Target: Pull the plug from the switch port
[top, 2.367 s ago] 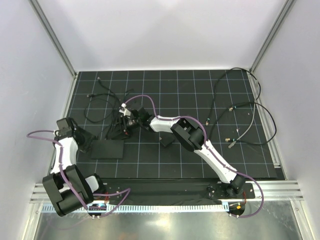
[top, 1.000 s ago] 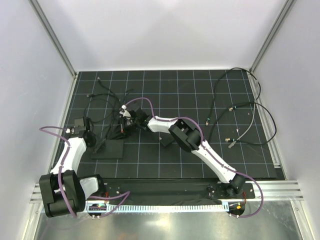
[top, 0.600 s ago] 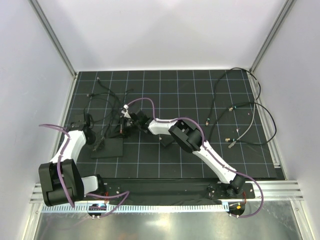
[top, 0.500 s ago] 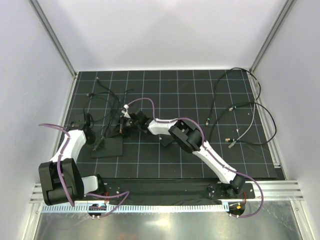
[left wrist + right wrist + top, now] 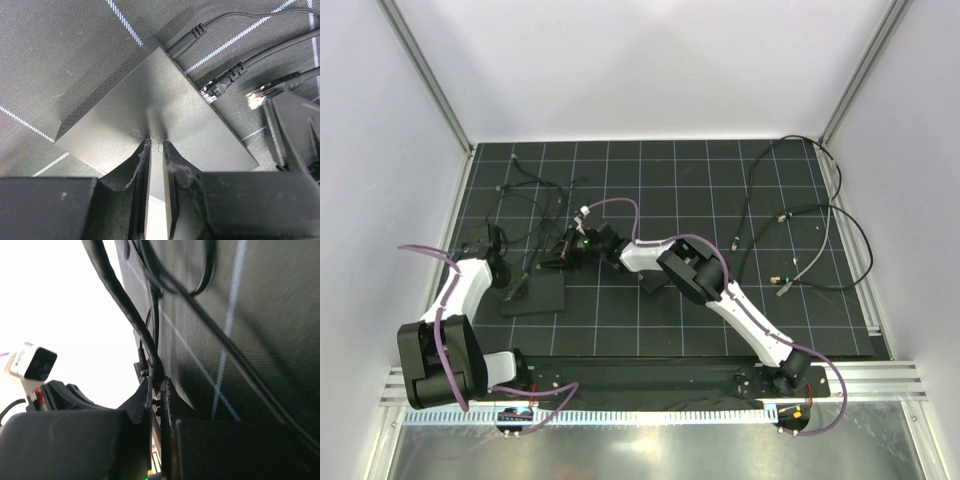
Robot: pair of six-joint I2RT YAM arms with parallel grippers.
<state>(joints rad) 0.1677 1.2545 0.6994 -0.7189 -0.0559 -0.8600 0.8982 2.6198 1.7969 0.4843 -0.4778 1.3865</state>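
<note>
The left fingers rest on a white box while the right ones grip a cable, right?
No: the box is black, not white, as the left wrist view shows. The left gripper rests on it; the right gripper grips a cable.

two arms (image 5: 458, 295) (image 5: 705, 275), one black box (image 5: 545, 300), one small block (image 5: 651, 285).

A black worktop (image 5: 650, 335) ruled with a thin white grid fills the middle of the overhead view. Plain pale walls enclose it: the back wall (image 5: 650, 70) at 12 o'clock, the left wall (image 5: 370, 150) at 9 and the right wall (image 5: 925, 200) at 3. Aluminium posts (image 5: 425, 75) rise in the far corners. At 6 o'clock an aluminium rail (image 5: 880, 375) borders a brushed metal sheet (image 5: 650, 450). The light is soft and even.
</note>
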